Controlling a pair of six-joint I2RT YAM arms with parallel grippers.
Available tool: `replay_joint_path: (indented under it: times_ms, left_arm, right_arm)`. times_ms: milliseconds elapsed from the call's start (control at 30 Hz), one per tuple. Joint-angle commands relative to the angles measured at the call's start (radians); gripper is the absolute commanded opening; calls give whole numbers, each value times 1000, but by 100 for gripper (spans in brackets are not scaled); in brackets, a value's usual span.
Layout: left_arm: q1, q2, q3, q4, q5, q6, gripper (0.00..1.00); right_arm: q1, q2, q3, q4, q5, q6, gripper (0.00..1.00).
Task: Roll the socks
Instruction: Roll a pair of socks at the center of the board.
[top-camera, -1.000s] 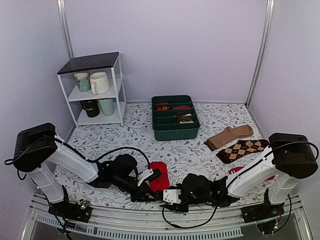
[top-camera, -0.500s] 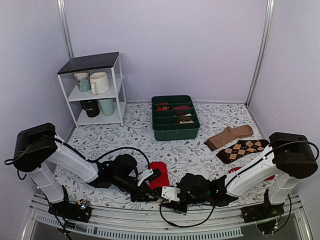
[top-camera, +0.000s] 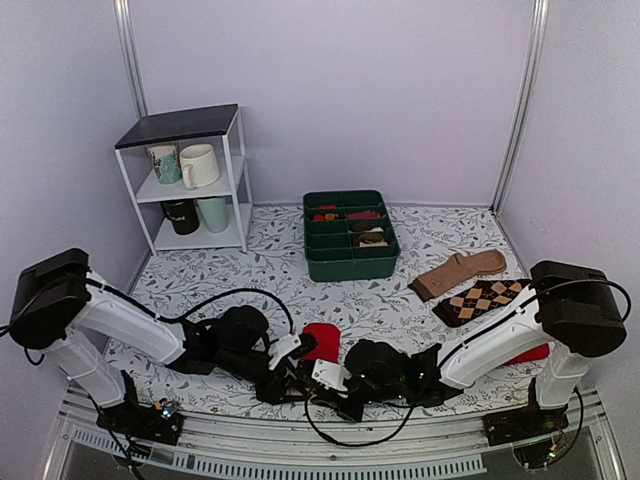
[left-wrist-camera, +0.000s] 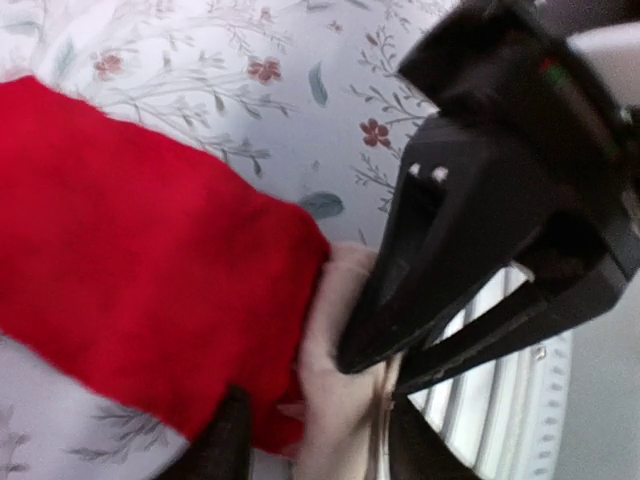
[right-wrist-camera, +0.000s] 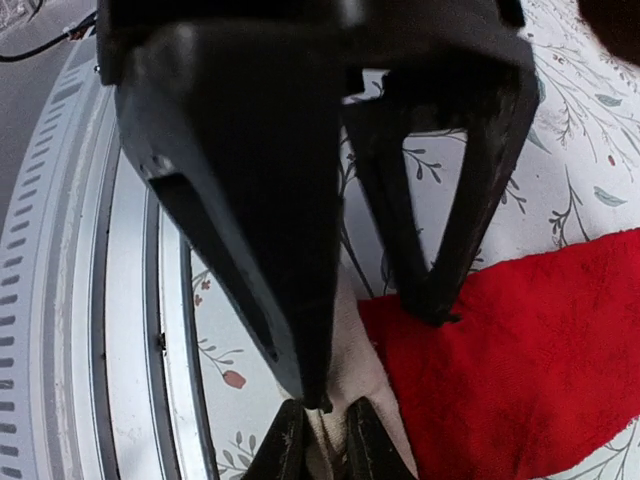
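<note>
Pinching the socks (left-wrist-camera: 130, 270): right tool.

Surface (top-camera: 430, 235): pale cloth printed with grey leaves and small red flowers; a ribbed metal rail (top-camera: 400, 462) runs along its near edge.
Far left corner: 1 white shelf rack (top-camera: 232, 178), standing upright.
Far edge, middle: 1 dark green tray (top-camera: 350, 268) with compartments.
Right edge: 1 tan sock (top-camera: 460, 272) and 1 brown argyle sock (top-camera: 485, 298), flat, just beside each other.
Near edge, middle: red socks (top-camera: 322, 338), lying flat, pale beige end towards the rail.
Near right corner: 1 red fabric piece (top-camera: 528, 353), partly hidden.
</note>
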Motion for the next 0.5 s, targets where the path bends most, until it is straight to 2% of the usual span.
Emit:
replay_joint_path:
  times_ms: [0,167,333,467]
  left_arm:
    - [-2,-142,-19,-56,-175,91,55]
    - [-8,-356,-109,-47,-234,130,64]
    - [-50,-488,-207,20,-274,113,59]
    - [-126,-484,-226,76,-300,132,59]
  right_arm:
    - [-35,108,-39,-312,-162,119,12]
    - [-117,123,-7,-356,-289,159,12]
    - [-211,164,29,-401,-451,214,12]
    - [-263,231,80,-453,-538,262,12]
